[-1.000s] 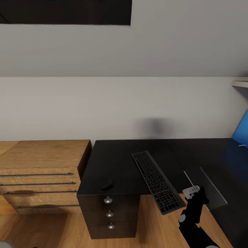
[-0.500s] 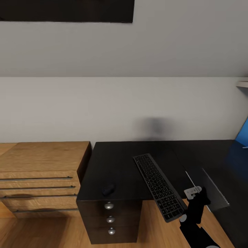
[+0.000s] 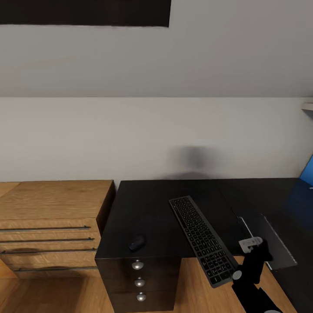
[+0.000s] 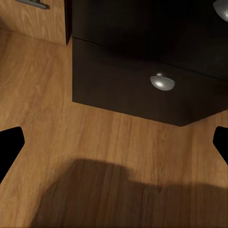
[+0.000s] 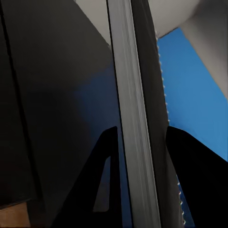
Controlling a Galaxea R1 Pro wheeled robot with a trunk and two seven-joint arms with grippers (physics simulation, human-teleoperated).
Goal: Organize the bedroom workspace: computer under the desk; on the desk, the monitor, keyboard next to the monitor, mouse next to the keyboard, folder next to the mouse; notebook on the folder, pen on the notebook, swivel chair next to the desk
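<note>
The black desk (image 3: pixel 148 204) carries the dark grey keyboard (image 3: pixel 202 239), lying at an angle with its near end over the front edge. The small dark mouse (image 3: pixel 137 243) sits near the desk's front left corner. My right gripper (image 3: pixel 254 244) is shut on the thin dark notebook (image 3: pixel 274 243), held just above the desk to the right of the keyboard. In the right wrist view the notebook's (image 5: pixel 135 95) grey edge runs between the fingers (image 5: pixel 107 156), with the monitor's blue screen (image 5: pixel 190 95) behind. A corner of the monitor (image 3: pixel 308 176) shows at the far right. My left gripper (image 4: pixel 114 147) is open over the floor.
A black drawer unit (image 3: pixel 139 278) with round silver knobs (image 4: pixel 162 81) stands under the desk's left end. A light wooden dresser (image 3: pixel 48 217) adjoins it on the left. Sloped pale wall rises behind, with a shelf edge (image 3: pixel 308 105) at the right.
The whole view has shifted a little, so the camera moved. Relative to the keyboard, my right gripper and the notebook have edged slightly to the right.
</note>
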